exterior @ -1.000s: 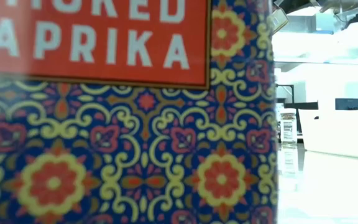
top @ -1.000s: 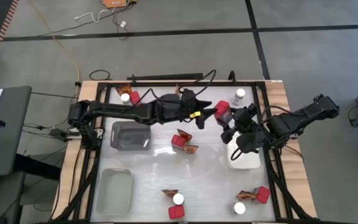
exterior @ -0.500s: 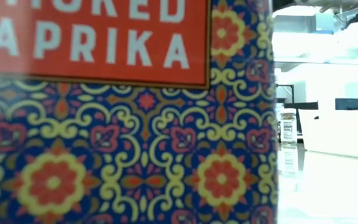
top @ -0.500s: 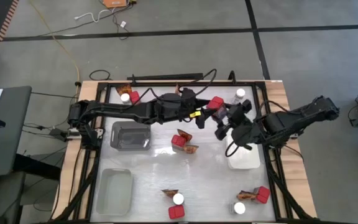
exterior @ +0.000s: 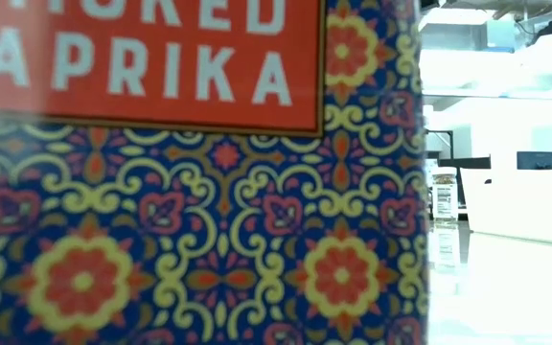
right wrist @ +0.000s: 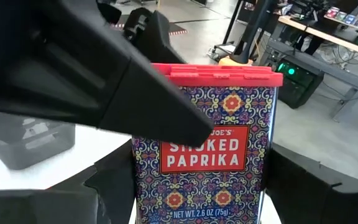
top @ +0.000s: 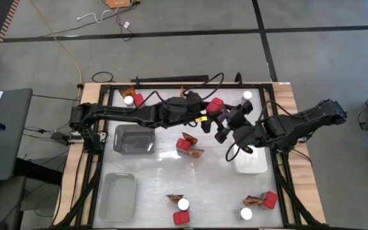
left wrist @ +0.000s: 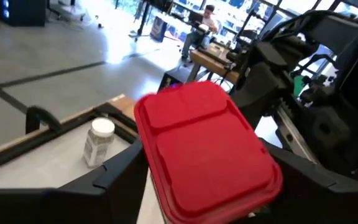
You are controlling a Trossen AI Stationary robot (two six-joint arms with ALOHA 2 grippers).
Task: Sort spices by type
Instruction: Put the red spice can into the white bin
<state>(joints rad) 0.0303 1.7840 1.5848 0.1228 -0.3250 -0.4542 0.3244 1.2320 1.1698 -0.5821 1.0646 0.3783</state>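
high view: the smoked paprika tin (top: 216, 104) sits mid-air near the tabletop's far edge, now left of where it was a second ago. both the left gripper (top: 213, 114) and right gripper (top: 225, 125) meet at it, which looks like a handover. left wrist view: the left fingers (left wrist: 120, 174) are closing around the tin. right wrist view: the right fingers (right wrist: 114, 171) flank it; whether they touch it, i cannot tell.
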